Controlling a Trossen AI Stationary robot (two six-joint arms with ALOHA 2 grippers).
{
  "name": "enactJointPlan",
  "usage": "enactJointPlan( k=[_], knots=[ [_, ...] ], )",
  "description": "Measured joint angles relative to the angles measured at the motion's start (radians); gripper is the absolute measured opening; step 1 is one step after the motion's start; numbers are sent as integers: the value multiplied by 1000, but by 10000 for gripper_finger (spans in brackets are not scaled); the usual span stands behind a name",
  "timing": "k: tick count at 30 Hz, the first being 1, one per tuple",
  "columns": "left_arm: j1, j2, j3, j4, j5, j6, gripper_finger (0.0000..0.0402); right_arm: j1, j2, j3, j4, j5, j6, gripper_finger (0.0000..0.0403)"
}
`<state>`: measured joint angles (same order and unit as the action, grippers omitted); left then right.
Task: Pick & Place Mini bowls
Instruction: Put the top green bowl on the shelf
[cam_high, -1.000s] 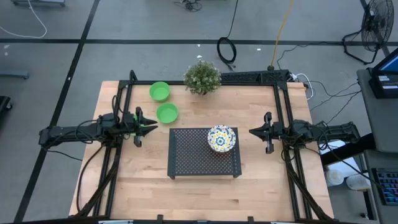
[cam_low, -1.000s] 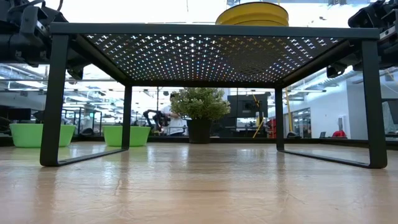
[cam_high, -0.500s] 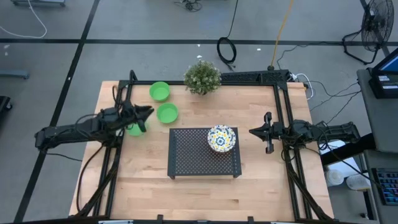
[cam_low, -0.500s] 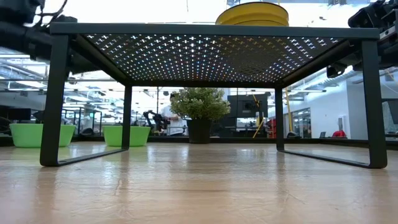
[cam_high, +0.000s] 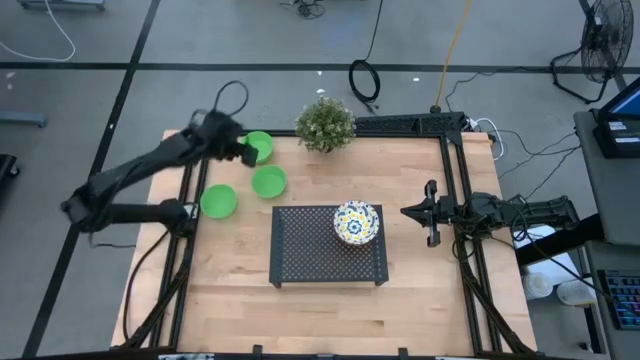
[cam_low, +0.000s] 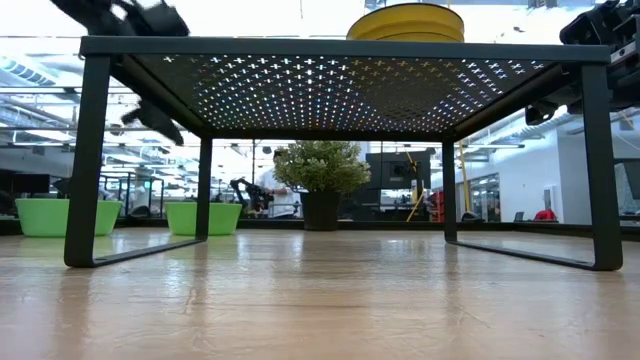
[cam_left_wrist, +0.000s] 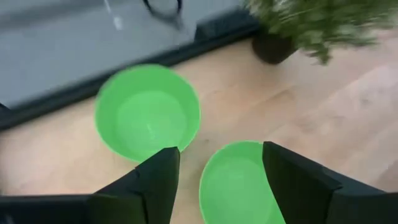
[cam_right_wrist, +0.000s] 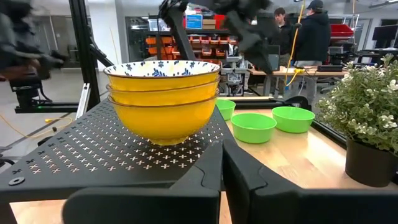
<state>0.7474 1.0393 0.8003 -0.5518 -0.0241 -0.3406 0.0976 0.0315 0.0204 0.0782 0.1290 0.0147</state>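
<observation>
Left tool (cam_high: 243, 150) released and empty, raised over the far-left tabletop (cam_high: 420, 300), far green bowl (cam_high: 260, 146) and middle green bowl (cam_high: 268, 181) just below and ahead, third green bowl (cam_high: 218, 201) nearer, left arm closest; right tool (cam_high: 430, 212) clenched beside the rack (cam_high: 300, 250); three patterned bowls (cam_high: 356, 222) stacked on it.

A big robot workshop

Two robot arms sit at a wooden table (cam_high: 420, 300) on a grey floor with loose cables (cam_high: 365, 78). Far behind stand shelves of orange bins (cam_right_wrist: 208, 45), a fan (cam_high: 603, 45), and people (cam_right_wrist: 314, 34) in dark jackets.
</observation>
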Motion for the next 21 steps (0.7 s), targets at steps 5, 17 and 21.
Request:
enactJointPlan(
  k=[5,17,21],
  knots=[
    [178,259,60,-7,128,28,237,0,0,0,0,0,0,0],
    [338,506,66,0,116,47,237,0,0,0,0,0,0,0],
    [322,507,66,21,104,51,237,0,0,0,0,0,0,0]
  ],
)
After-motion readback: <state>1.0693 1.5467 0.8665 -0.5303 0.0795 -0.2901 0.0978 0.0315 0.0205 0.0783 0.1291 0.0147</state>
